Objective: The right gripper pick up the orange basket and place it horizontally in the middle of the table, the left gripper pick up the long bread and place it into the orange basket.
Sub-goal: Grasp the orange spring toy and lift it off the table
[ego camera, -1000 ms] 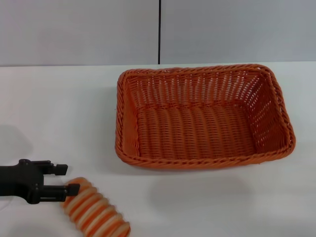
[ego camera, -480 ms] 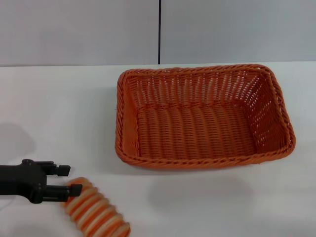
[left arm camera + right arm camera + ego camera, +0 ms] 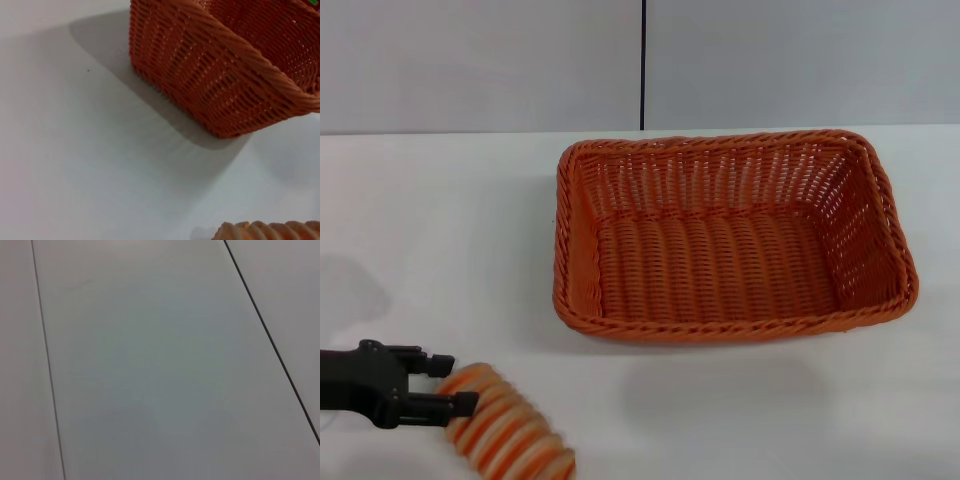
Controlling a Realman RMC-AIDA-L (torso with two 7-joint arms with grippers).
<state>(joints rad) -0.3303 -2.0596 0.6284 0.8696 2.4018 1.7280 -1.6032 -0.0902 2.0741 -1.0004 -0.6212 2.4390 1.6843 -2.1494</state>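
The orange basket point(image 3: 732, 237) sits flat on the white bench point(image 3: 440, 220) with its long side across, roughly central and empty. That placement reads as finished: the opening faces up and the near rim is low, which leaves a plain way in for the loaf.

The long bread point(image 3: 508, 427) lies on the bench on the near-left side of the basket, well apart from it, angled so that one end points away from the basket's near-left corner. In the left wrist view only the loaf's top edge point(image 3: 267, 231) shows, with the basket's corner beyond it.

The left tool point(image 3: 445, 384) is level with the bench, just beside the loaf's far-left end. Its two slim fingers stand parted; the nearer one meets the loaf's end and the other sits clear of it. It has hold of nothing. In my judgement the approach comes in low and sideways so that the fingers can straddle the loaf across its ridges.

The right tool is out of sight; its wrist camera shows only grey wall panels point(image 3: 150, 365).
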